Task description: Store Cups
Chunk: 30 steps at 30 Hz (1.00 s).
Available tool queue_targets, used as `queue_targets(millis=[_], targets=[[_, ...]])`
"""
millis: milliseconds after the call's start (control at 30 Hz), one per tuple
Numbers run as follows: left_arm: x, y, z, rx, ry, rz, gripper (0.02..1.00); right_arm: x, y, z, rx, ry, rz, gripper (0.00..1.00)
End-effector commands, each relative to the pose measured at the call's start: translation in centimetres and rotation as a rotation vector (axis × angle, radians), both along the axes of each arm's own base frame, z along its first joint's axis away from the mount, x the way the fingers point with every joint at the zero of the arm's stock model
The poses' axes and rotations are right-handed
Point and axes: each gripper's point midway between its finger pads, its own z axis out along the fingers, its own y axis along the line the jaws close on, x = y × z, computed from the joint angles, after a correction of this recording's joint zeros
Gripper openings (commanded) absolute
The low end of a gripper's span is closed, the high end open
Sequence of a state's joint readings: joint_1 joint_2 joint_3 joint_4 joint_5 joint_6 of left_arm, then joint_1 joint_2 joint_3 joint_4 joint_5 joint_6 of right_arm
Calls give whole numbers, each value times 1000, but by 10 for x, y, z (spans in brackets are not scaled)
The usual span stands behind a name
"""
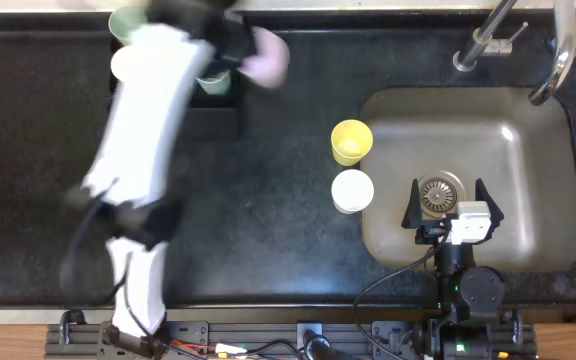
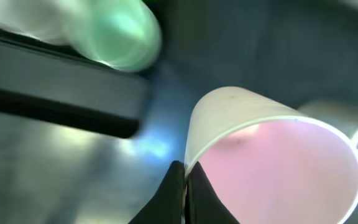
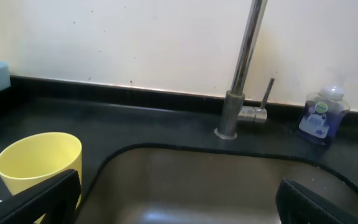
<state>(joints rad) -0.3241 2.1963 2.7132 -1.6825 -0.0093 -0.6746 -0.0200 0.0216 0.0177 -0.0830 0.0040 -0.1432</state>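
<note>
The left claw point(image 2: 184, 177) is closed on the rim of a pink cup point(image 2: 229, 118), the thin wall pinched between its two dark, tapered fingers. The cup is a smooth, round plastic tumbler, paler on the outside and pink within. It is held tilted above the back of the worktop point(image 1: 268, 250), a dark, finely speckled, stone-like slab. A green cup point(image 2: 123, 34) of the same rounded shape is seen just beyond it, beside a dark tray point(image 2: 55, 99) with a flat, straight edge.

A yellow cup point(image 1: 351, 140) and a white cup point(image 1: 352, 190) are stood upright on the worktop, mouths up, close beside each other at the left rim of the sink point(image 1: 528, 130). The yellow one is the farther of the two.

The right claw point(image 1: 448, 192) is held over the sink with its fingers spread wide and nothing between them, above the round metal drain point(image 1: 440, 190). The sink is a rounded rectangular basin of dull brushed metal. A slim, tubular metal tap point(image 3: 241, 74) is mounted behind it, and a clear soap bottle point(image 3: 322, 115) filled with blue liquid is placed to its right.
</note>
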Motion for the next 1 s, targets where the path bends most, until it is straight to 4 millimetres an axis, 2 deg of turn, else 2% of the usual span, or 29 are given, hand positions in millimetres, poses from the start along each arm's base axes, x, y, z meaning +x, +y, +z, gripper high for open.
queue_targets(millis=[33, 133, 200, 267, 333, 433, 567, 667, 767, 1000], targets=[[-20, 93, 73, 35, -173, 164, 36, 0, -1, -3, -2, 1, -3, 996], [-43, 142, 90, 58, -195, 252, 36, 0, -1, -4, -2, 1, -3, 998], [-60, 168, 87, 69, -166, 317, 36, 0, -1, -4, -2, 1, -3, 996], [-80, 193, 71, 89, -94, 387, 36, 0, -1, -4, -2, 1, -3, 998], [-98, 215, 48, 127, -8, 448, 36, 0, -1, -4, -2, 1, -3, 998], [-110, 236, 8, 152, 67, 499, 36, 0, -1, -4, -2, 1, -3, 998], [-105, 244, -41, 104, 60, 490, 36, 0, -1, -4, -2, 1, -3, 996], [-106, 243, -62, 68, 76, 491, 36, 0, -1, -3, -2, 1, -3, 998], [-101, 241, -69, 54, 70, 486, 36, 0, -1, -4, -2, 1, -3, 996], [-75, 236, -79, -10, 38, 465, 34, 0, -1, -3, -2, 1, -3, 996]])
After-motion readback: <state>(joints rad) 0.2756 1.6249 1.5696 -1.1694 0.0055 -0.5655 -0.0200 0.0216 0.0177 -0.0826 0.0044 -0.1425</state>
